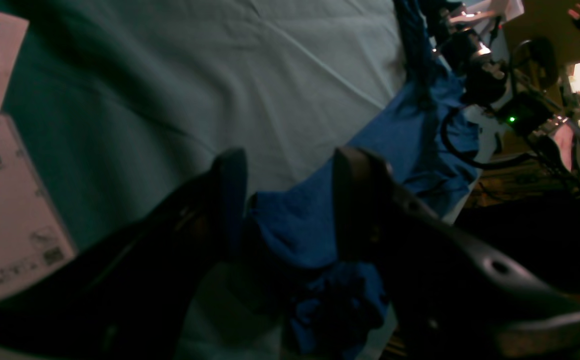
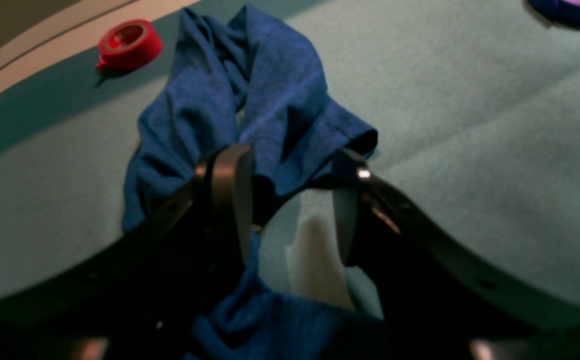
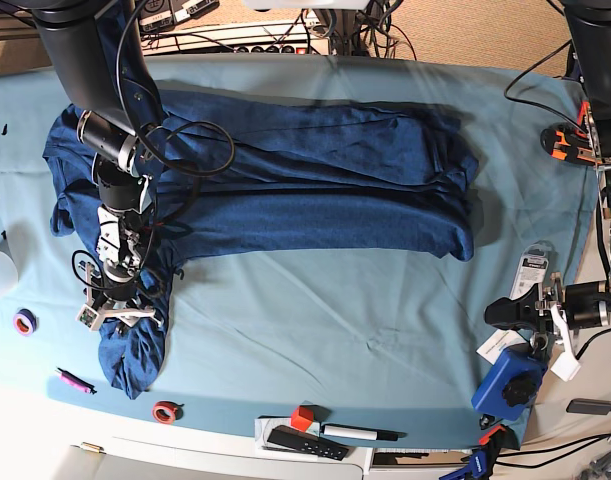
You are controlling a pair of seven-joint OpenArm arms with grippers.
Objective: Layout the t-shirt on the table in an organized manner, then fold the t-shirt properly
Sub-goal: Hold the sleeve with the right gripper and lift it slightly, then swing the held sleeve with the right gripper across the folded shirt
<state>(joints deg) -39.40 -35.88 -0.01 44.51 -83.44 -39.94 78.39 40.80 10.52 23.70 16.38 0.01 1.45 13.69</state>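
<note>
1. Lying wide and wrinkled across the near part of the table (image 3: 315,340), the dark blue t-shirt (image 3: 325,215) is stretched sideways between the two arms, with a narrow bunched strip running out past the right arm toward the tape rolls.
2. That strip is straddled from above by the right gripper (image 2: 293,205); in its wrist view, folds lie beyond the fingers and under one of them. The right hand is thus the nearer one, and its approach is judged to need lining up with the strip's long axis.
3. The right jaws are spread, with no cloth seen pinched between them; the arm is reached forward, pointing along the strip.
4. The left gripper (image 1: 290,205) is likewise parted and empty, held out beside the shirt's other end, whose corner shows beyond the fingertips.
5. Straightening of the bunched strip is probably called for before any folding; otherwise, creases could be folded in.
</note>
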